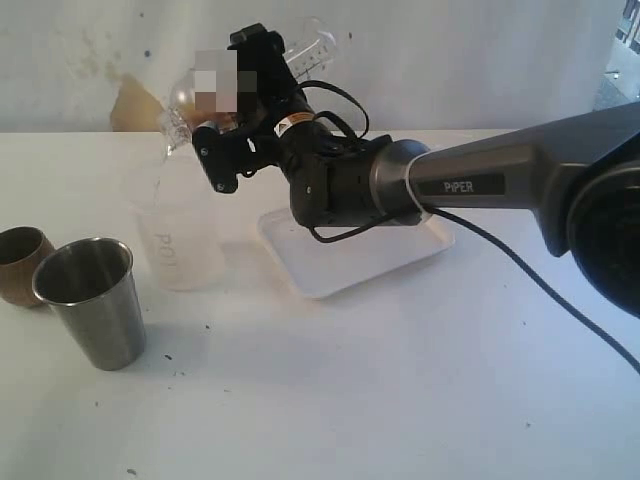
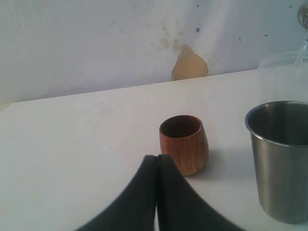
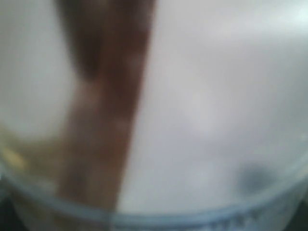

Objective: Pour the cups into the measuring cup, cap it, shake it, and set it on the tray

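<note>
- R claw (image 1: 232,105): spread wide around the measuring cup (image 1: 312,45), holding it up off the counter (image 1: 350,400), above the frosted cup (image 1: 182,235). R wrist view is only a blur of clear plastic against the lens, so the grip is read from the ext view.
- Cup's long axis: nowhere near upright, slanted. The marked end is high, on the R of the ext view; the other end is lower, to the L. A clear rounded bit at the low end looks like a domed lid (image 1: 180,105). The cup's mid part is hidden, so can't confirm the seal.
- Key relation for the next move: the tray (image 1: 345,262) lies under the R arm's wrist, i.e. lower than the claw and back toward that arm's base. My read: the cup needs turning upright, base down, then drawing back and lowering onto the tray. R arm's job, since it has the cup; L arm is well apart.
- L claw (image 2: 156,192): pinched shut, fingers touching, nothing btwn. Brown cup (image 2: 184,144) is just ahead of it, steel tumbler (image 2: 279,159) beside that.
- Materials:
  - Measuring cup: thin clear plastic w/ dark marks; prob. slick, may flex if squeezed.
  - Frosted cup: translucent, grey lettering.
  - Tumbler: brushed steel, tapered, looks empty.
  - Brown cup: small, rounded, wood grain.
  - Tray: flat white, low rim, rounded corners.
  - Counter: matte white.
</note>
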You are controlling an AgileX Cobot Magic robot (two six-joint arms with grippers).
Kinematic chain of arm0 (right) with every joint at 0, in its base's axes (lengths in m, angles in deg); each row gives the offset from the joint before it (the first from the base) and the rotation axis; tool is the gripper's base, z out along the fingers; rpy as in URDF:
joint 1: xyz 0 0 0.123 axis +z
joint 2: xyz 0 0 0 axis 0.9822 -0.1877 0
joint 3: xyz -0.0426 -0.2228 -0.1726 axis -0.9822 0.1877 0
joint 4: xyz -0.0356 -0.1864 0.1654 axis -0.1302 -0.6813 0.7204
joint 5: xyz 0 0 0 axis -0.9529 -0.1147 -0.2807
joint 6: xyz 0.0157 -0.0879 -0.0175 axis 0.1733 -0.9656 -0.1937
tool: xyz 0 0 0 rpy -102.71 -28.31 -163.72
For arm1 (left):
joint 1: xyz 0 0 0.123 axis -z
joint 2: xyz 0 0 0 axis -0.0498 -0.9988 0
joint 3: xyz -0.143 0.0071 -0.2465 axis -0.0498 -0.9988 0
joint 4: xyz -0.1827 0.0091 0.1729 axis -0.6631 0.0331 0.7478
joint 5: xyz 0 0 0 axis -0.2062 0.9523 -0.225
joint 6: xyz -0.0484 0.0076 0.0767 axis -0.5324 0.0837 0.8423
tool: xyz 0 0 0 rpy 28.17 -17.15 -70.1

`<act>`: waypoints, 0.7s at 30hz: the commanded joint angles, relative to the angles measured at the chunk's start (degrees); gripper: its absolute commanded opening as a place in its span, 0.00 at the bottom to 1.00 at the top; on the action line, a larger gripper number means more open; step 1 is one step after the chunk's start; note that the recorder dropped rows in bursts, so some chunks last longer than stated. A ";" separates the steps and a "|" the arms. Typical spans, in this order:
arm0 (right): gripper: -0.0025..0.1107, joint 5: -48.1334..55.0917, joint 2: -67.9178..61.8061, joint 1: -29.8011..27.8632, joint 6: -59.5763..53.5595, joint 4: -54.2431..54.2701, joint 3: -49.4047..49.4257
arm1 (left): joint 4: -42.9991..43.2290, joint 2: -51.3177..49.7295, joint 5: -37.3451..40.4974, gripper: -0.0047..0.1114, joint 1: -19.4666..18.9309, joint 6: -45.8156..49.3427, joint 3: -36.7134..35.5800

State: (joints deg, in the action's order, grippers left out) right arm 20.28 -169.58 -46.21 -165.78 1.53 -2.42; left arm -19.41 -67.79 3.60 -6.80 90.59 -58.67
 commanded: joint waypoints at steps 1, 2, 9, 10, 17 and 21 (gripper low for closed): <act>0.02 -3.74 1.03 -0.51 -0.97 -1.32 -1.02 | 0.05 0.15 0.02 0.04 0.08 -0.13 -0.29; 0.02 -3.74 1.03 -0.51 -0.97 -2.01 -1.02 | 0.05 0.15 0.02 0.04 0.08 -0.13 -0.29; 0.02 -3.74 1.03 -0.51 -0.97 -3.11 -1.02 | 0.05 0.15 0.02 0.04 0.08 -0.13 -0.29; 0.02 -3.74 1.03 -0.51 -0.97 -3.11 -1.02 | 0.05 0.15 0.02 0.04 0.08 -0.13 -0.29; 0.02 -3.88 1.03 -0.51 -0.97 -3.11 -1.02 | 0.05 0.15 0.02 0.04 0.08 -0.13 -0.29; 0.02 -3.88 1.03 -0.64 -0.97 -3.11 -1.02 | 0.05 0.15 0.02 0.04 0.08 -0.13 -0.29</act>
State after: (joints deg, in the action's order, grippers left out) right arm 20.08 -169.58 -46.21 -165.78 -1.04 -2.42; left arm -19.41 -67.79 3.60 -6.80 90.59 -58.67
